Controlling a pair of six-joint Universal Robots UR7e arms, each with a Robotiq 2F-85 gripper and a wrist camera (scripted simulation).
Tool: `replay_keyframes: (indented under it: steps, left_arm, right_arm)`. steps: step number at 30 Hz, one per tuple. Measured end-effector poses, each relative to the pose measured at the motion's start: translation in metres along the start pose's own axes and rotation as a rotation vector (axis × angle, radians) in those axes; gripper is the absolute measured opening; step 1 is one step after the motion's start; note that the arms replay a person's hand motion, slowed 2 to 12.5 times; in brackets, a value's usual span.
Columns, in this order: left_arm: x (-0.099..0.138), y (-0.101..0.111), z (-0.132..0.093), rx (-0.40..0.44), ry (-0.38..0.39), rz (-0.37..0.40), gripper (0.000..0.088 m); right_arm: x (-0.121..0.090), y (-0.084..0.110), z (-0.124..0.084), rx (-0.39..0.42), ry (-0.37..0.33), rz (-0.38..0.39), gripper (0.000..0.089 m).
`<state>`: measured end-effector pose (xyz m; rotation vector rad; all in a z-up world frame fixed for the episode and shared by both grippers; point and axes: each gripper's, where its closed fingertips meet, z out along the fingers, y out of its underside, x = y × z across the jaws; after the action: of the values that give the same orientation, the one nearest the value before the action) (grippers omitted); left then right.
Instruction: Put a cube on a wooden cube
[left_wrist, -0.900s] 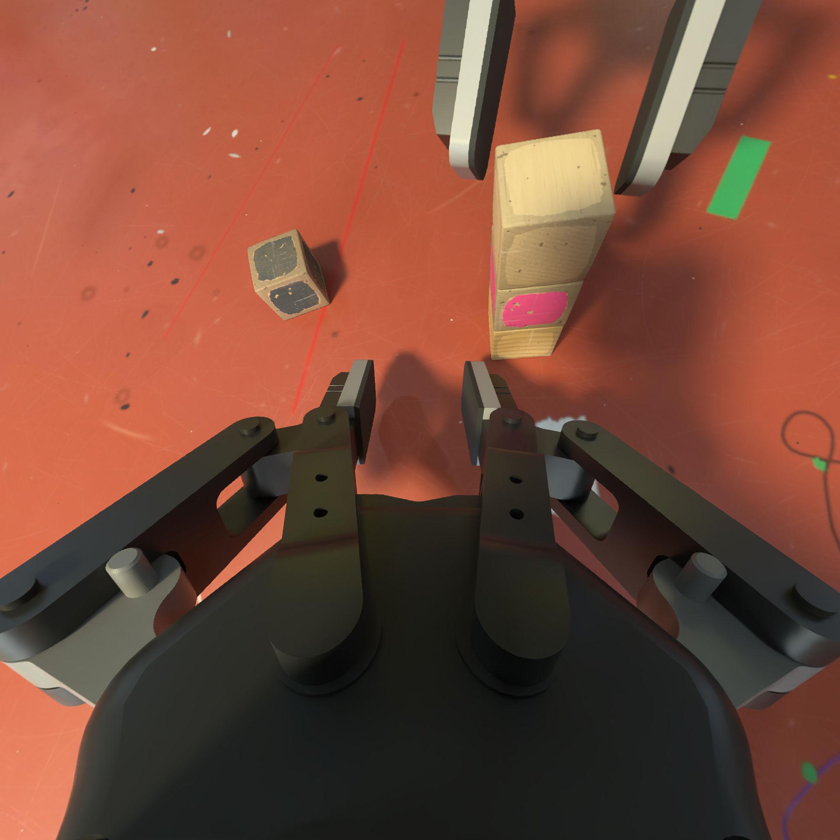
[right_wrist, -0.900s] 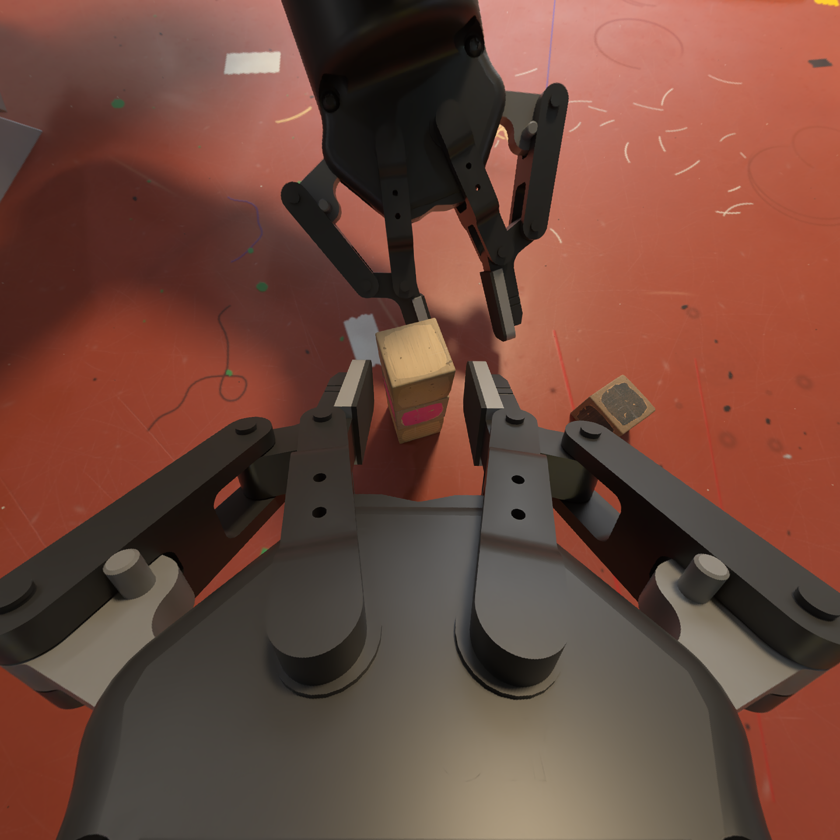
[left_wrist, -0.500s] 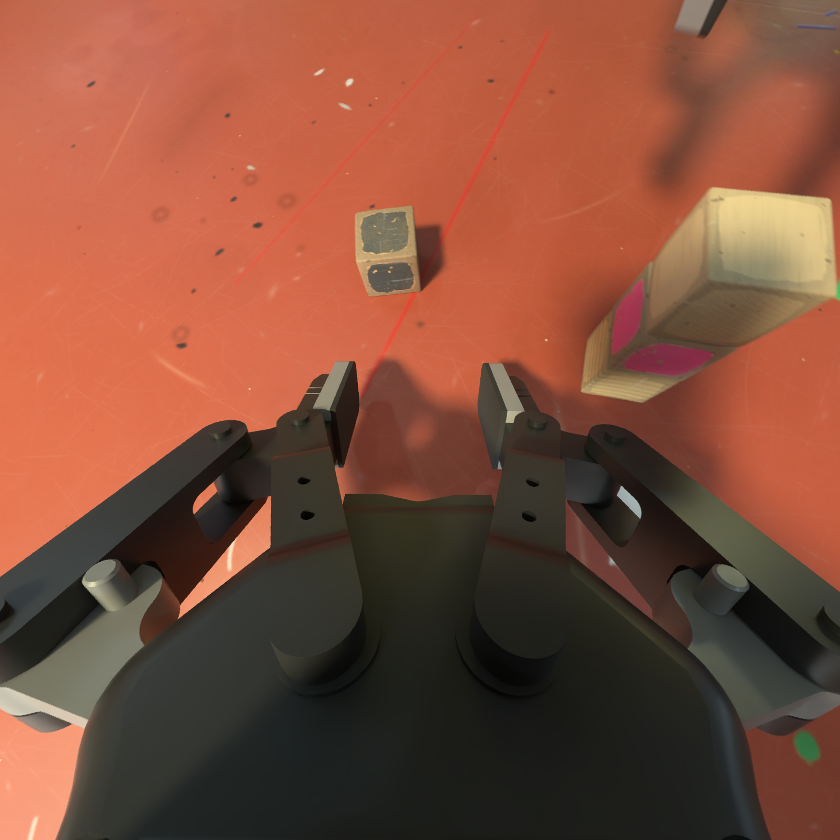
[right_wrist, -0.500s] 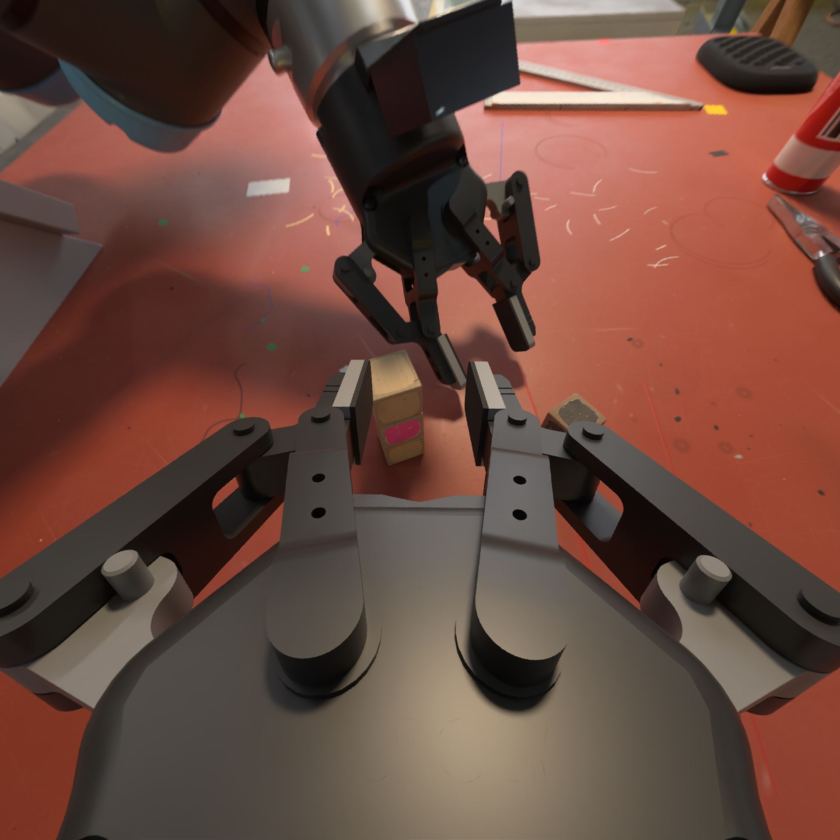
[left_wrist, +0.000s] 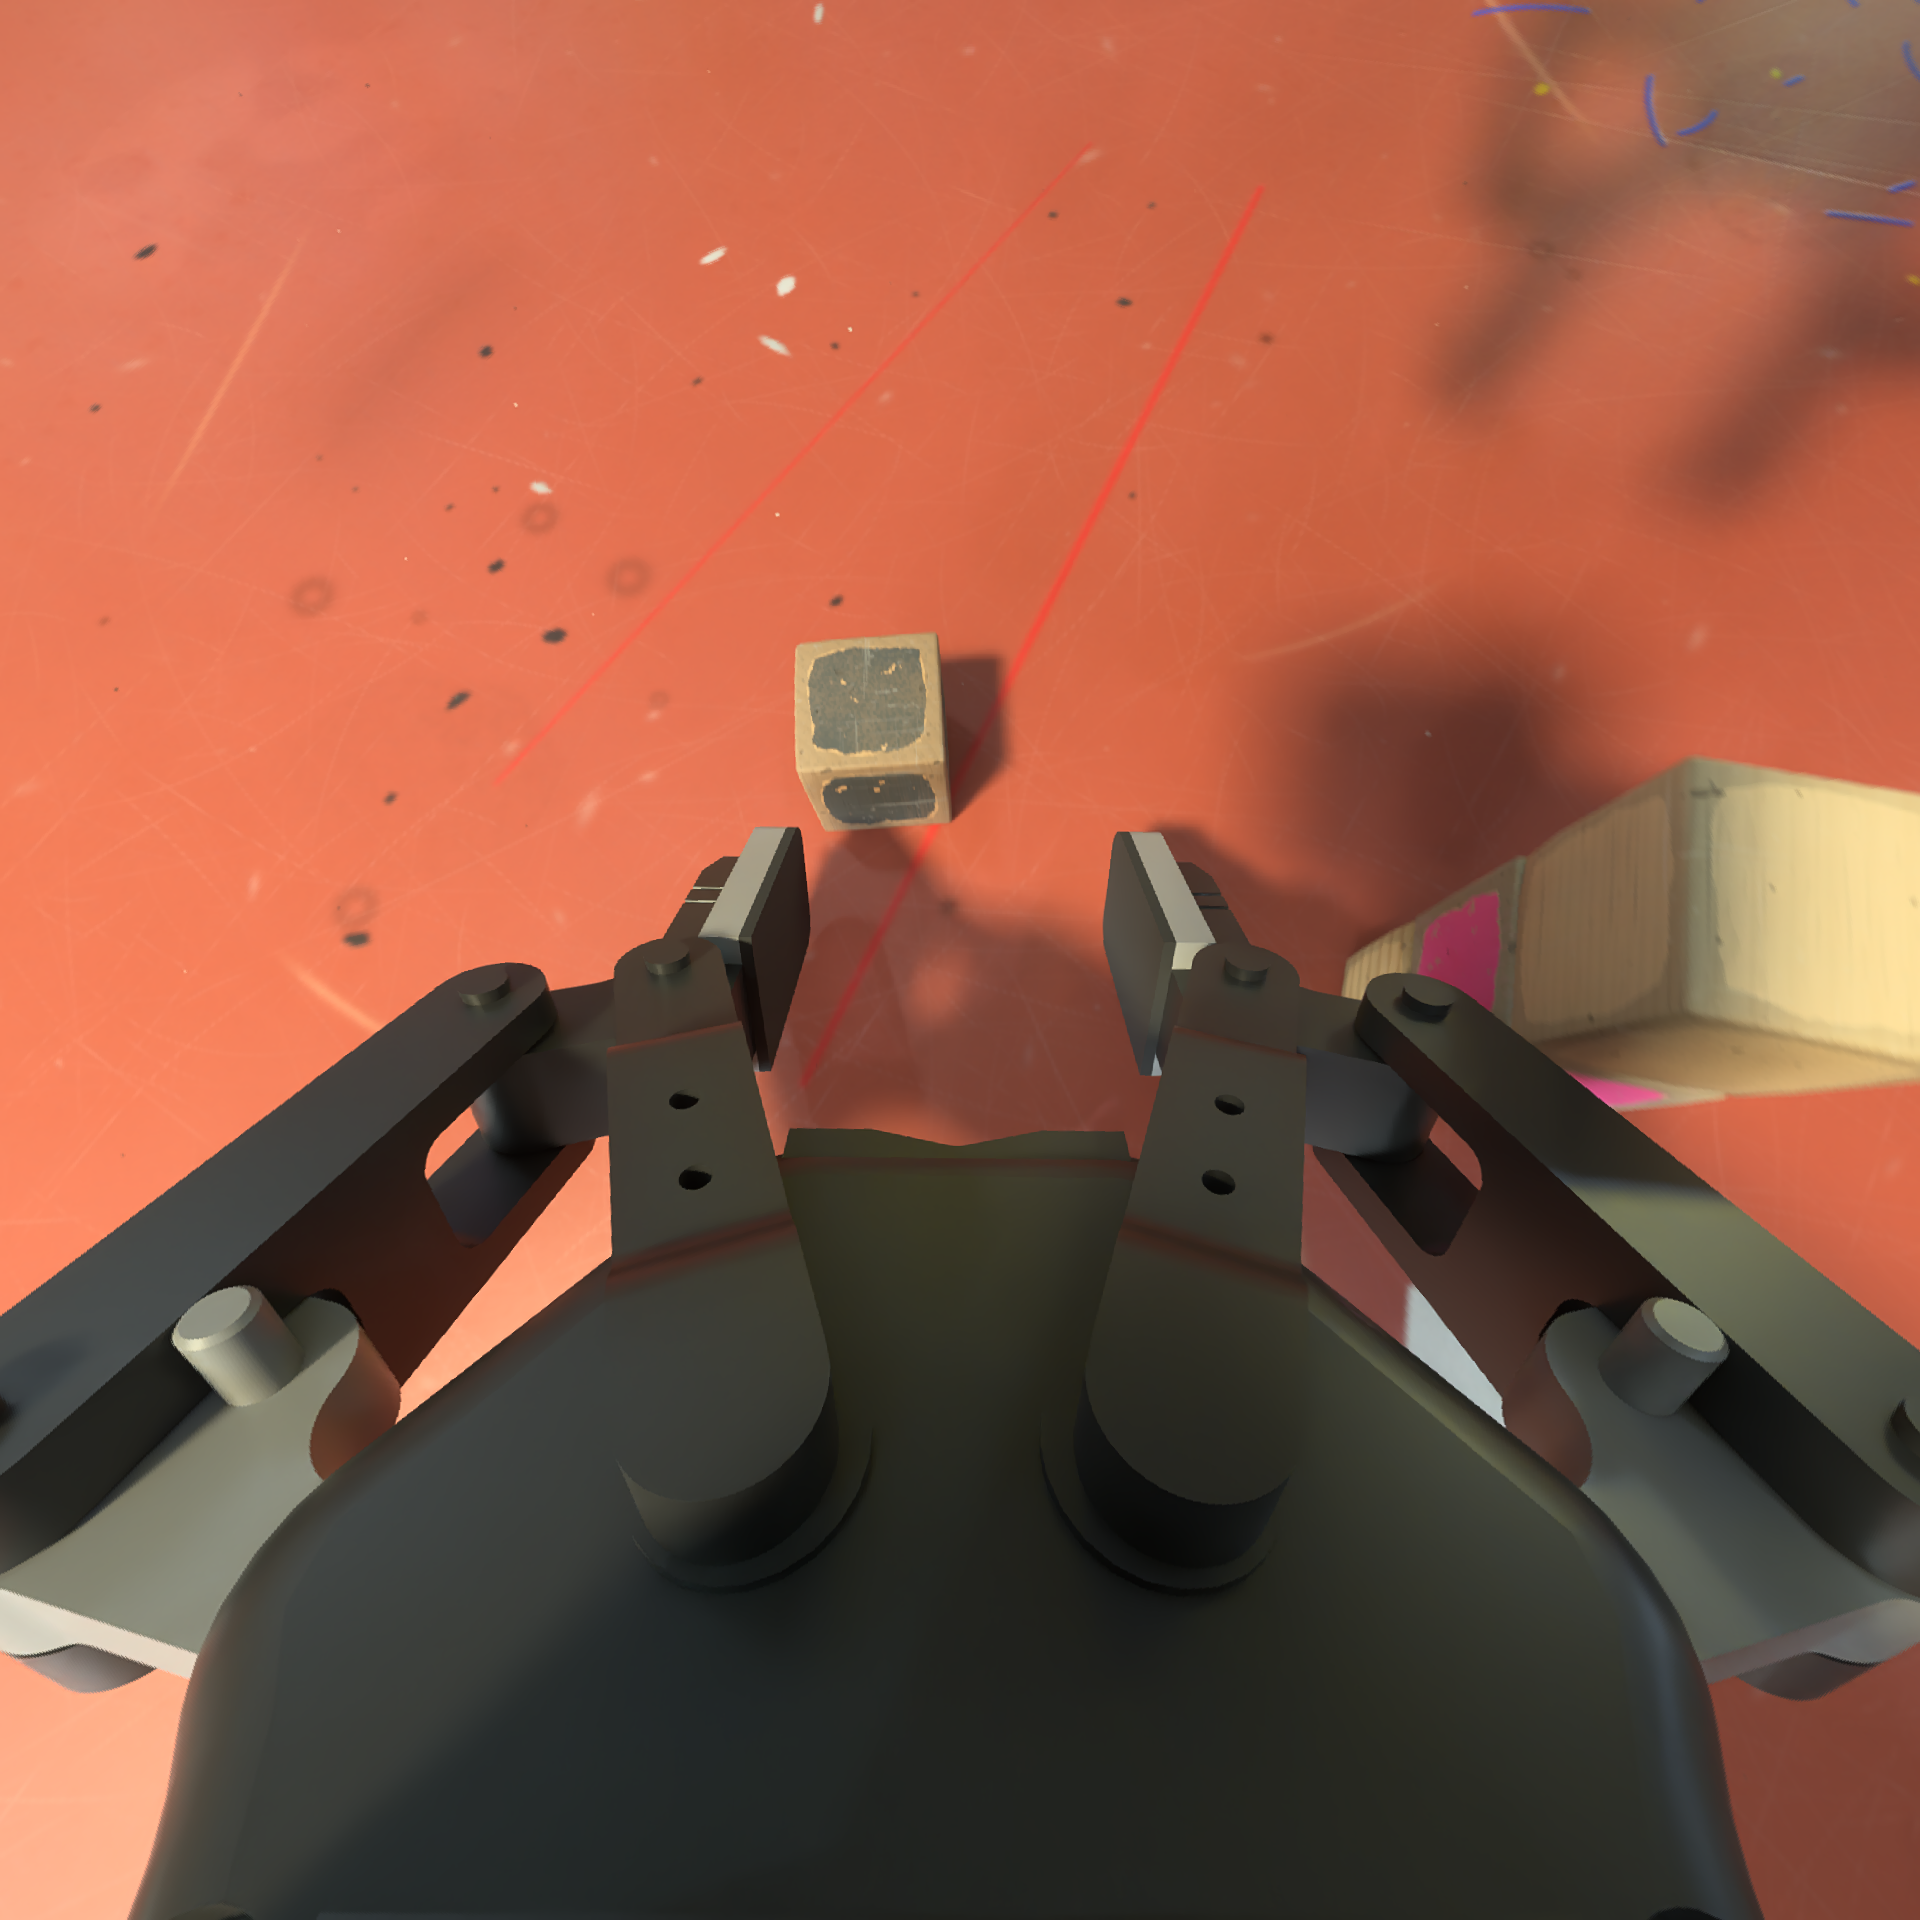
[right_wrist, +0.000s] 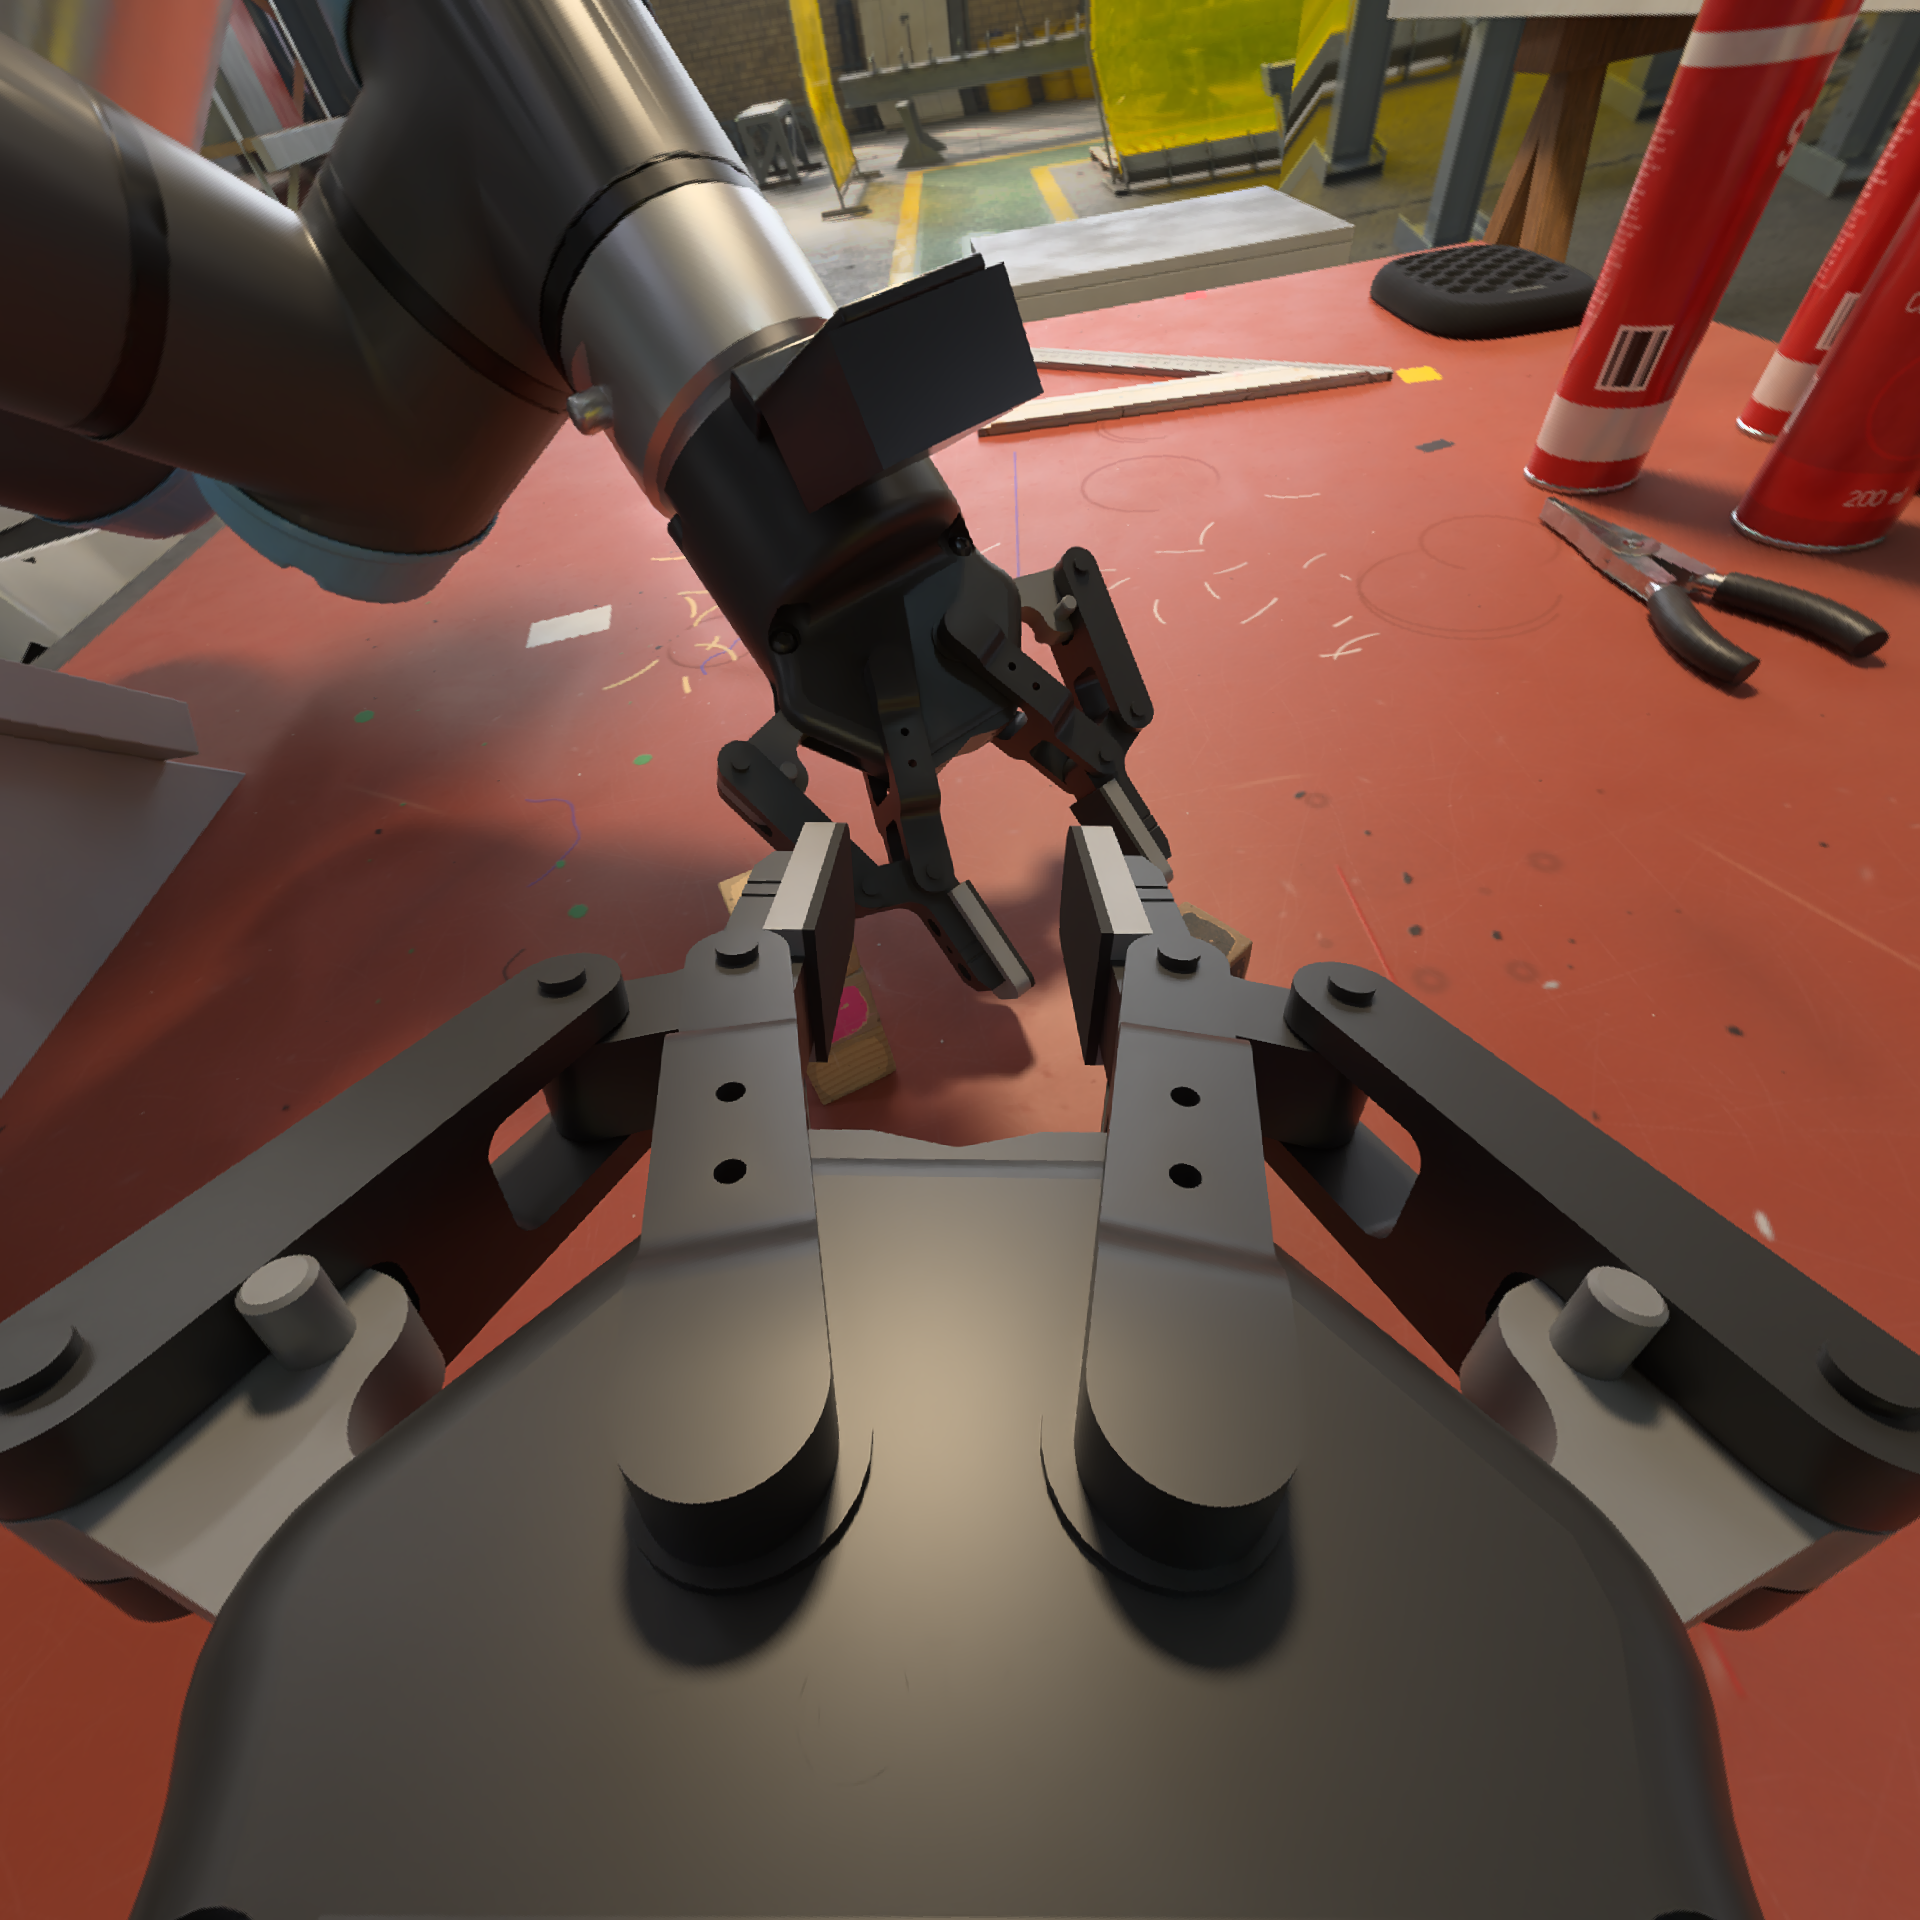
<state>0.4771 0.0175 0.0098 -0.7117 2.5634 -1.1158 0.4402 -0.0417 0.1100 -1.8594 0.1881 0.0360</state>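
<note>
Ahead of left claw (left_wrist: 954, 940), spread wide and empty: small black-faced wooden cube (left_wrist: 871, 730) on red tabletop (left_wrist: 416, 416), lined up for pickup; right claw (right_wrist: 948, 940) also wide, empty.

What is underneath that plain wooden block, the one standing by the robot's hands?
The plain block sits on a block with pink faces; that one stands on another plain block, on the red table. No other block lies between the top two.
</note>
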Motion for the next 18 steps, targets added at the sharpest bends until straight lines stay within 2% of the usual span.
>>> replay_keyframes:
  steps: [11,18]
  left_arm:
    - [-0.009,-0.013,0.012,0.015,-0.035,-0.034,0.047]
    - [-0.014,-0.017,0.014,0.025,-0.031,-0.068,0.0356]
  right_arm:
    - [0.006,0.008,0.002,-0.026,0.013,0.016,0.0352]
    - [0.003,0.009,0.004,-0.041,0.01,0.002,0.0343]
